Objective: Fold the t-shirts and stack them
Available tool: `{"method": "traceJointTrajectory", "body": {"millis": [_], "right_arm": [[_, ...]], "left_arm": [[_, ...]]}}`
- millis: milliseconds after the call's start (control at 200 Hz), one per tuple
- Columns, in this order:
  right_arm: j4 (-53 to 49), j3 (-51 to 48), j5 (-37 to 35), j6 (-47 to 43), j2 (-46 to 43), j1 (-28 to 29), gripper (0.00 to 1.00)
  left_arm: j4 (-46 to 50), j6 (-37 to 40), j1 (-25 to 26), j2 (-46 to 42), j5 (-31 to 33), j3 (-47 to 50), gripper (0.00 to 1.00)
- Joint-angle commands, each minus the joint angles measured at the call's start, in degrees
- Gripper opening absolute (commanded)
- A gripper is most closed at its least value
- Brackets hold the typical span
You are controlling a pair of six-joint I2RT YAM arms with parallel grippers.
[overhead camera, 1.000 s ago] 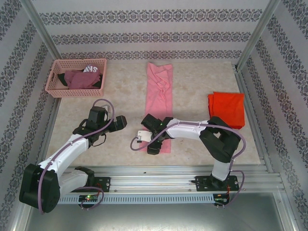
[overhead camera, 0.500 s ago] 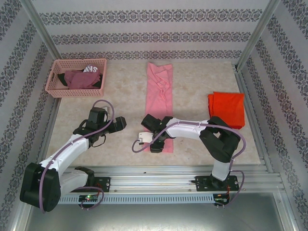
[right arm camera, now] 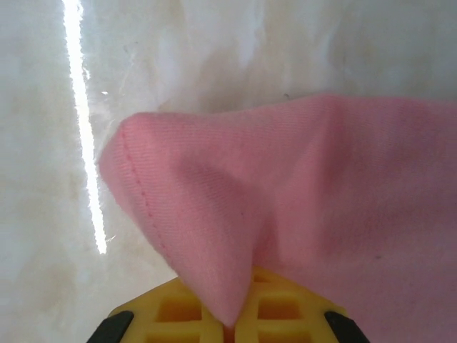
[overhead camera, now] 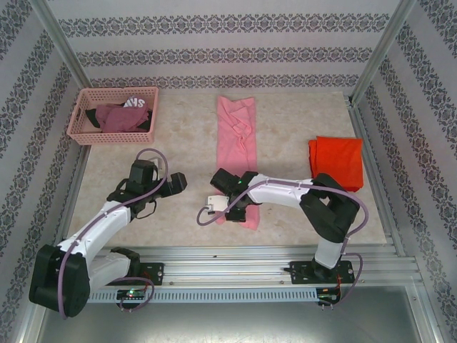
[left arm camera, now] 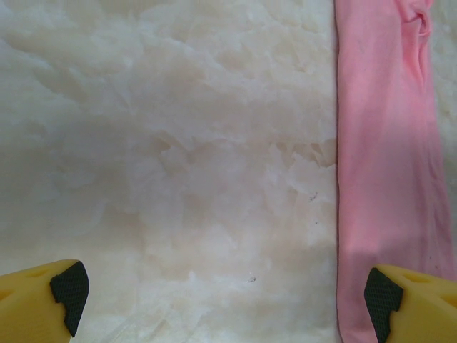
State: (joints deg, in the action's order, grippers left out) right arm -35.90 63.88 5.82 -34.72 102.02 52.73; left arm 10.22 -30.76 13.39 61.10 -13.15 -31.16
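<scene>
Pink t-shirt [overhead camera: 236,139]: lies as a long narrow strip in the middle of the tabletop [overhead camera: 178,136], running from the far edge toward the near side. Some wrinkles about halfway along. Its near end is lifted slightly off the surface and bunched.

Right gripper [overhead camera: 234,212]: at the near end of the pink strip, arm reaching in from the right. In the right wrist view a hemmed corner of the pink cloth, stitching visible, drops down between the yellow fingers, which are pinched together on it. The corner hangs clear of the marbled surface beyond.

Left gripper [overhead camera: 177,183]: over bare tabletop, left of the pink t-shirt and apart from it. In the left wrist view the fingers stand wide apart with nothing between them; the black pads [left arm camera: 69,287] show at the bottom corners. The left edge of the pink strip runs straight up the right side of that view, with one finger in front of its near end.

Orange-red t-shirt [overhead camera: 337,161]: folded into a flat rectangle near the right edge of the tabletop, well apart from the pink one.

Basket [overhead camera: 84,133]: pink plastic, far left corner. Holds maroon and black garments [overhead camera: 114,118] in a loose heap, a patch of white print showing at the far side.
</scene>
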Motion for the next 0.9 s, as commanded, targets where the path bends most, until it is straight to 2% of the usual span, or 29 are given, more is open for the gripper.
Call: {"method": "traceJointTrajectory", "body": {"millis": [0, 165, 480, 595, 734, 894], "right_arm": [[-4.8, 0.2, 3.7, 1.1, -5.1, -0.2, 0.0], [-10.2, 2.0, 6.8, 1.5, -11.2, -0.7, 0.0], [-24.3, 10.1, 8.5, -2.3, -19.9, -5.0, 0.0], [-26.9, 14.1, 8.9, -5.3, -19.3, -6.1, 0.0], [-27.5, 20.5, 5.8, -9.1, -15.1, -7.9, 0.0], [-23.4, 25.9, -1.9, -11.6, -8.2, -10.2, 0.0]], "left_arm": [[-5.7, 2.7, -0.5, -1.5, -1.4, 2.6, 1.0], [-12.6, 4.2, -0.5, -3.0, -3.0, 5.7, 1.0], [-14.2, 7.2, -0.5, -5.2, -5.9, 6.3, 1.0], [-18.6, 8.5, -0.5, -4.9, -7.9, 7.5, 1.0], [-21.1, 9.2, -0.4, -4.0, -9.1, 8.0, 1.0], [-20.3, 9.7, -0.4, -4.8, -8.9, 8.0, 1.0]]}}
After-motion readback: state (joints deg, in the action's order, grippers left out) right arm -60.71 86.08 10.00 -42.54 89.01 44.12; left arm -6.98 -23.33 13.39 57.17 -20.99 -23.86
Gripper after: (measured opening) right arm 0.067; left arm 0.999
